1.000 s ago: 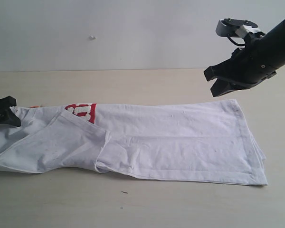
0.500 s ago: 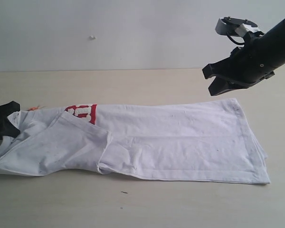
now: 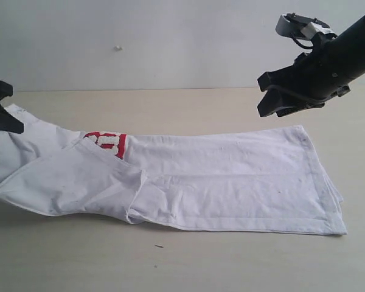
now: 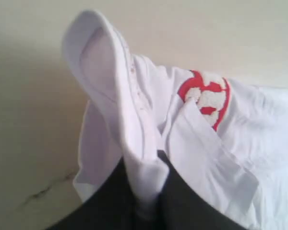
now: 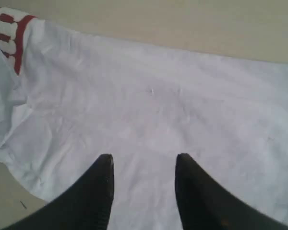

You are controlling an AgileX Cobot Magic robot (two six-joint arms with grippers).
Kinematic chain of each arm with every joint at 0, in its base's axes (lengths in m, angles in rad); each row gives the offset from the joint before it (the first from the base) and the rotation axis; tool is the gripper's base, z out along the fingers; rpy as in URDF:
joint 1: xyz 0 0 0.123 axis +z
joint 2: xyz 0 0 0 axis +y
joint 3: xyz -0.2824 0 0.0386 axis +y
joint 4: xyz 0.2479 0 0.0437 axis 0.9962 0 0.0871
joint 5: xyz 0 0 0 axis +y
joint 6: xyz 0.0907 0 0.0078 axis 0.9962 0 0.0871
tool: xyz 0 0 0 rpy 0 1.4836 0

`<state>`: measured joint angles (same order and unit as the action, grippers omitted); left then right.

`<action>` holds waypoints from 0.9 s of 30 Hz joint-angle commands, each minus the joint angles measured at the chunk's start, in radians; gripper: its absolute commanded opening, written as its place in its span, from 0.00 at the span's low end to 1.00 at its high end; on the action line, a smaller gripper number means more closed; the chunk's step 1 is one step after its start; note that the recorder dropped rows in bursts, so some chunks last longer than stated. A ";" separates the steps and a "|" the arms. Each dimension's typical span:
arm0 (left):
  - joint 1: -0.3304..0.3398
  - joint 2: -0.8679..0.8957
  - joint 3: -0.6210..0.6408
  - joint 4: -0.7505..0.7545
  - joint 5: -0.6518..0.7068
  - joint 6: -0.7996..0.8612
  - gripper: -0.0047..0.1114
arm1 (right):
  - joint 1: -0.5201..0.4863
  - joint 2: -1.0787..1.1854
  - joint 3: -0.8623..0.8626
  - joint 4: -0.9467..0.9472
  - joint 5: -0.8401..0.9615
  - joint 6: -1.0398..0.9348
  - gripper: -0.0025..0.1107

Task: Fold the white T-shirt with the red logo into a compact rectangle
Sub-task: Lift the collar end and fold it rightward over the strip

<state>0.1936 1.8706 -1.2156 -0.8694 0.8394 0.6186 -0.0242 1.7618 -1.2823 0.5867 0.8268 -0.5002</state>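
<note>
Folded shirt [image 3: 231, 176], long strip on table [image 3: 170, 261], logo [image 3: 106, 143] partly showing. End fold near logo pinched, raised by left gripper [image 4: 143, 182]; right gripper [image 5: 144, 163] parted, empty, above shirt. Cloth likely light, limp; grip edges.

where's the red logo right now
In the exterior view the red logo shows left of centre on the white T-shirt, partly covered by a folded flap.

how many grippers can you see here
2. The left gripper is at the left end of the shirt, shut on lifted fabric; the right gripper hangs open above the right end, touching nothing.
</note>
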 commanded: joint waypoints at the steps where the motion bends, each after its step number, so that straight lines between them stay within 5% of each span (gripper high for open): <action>1: -0.057 -0.040 -0.024 -0.016 0.023 -0.022 0.04 | 0.000 -0.020 -0.058 0.005 0.079 0.022 0.40; 12: -0.307 -0.048 -0.164 -0.017 0.027 -0.113 0.04 | -0.002 -0.132 -0.075 0.000 0.103 0.041 0.40; 27: -0.540 -0.033 -0.270 -0.017 -0.082 -0.180 0.04 | -0.002 -0.274 -0.075 0.006 0.132 0.057 0.41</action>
<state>-0.3126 1.8359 -1.4591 -0.8694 0.7961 0.4512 -0.0242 1.5291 -1.3501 0.5867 0.9497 -0.4446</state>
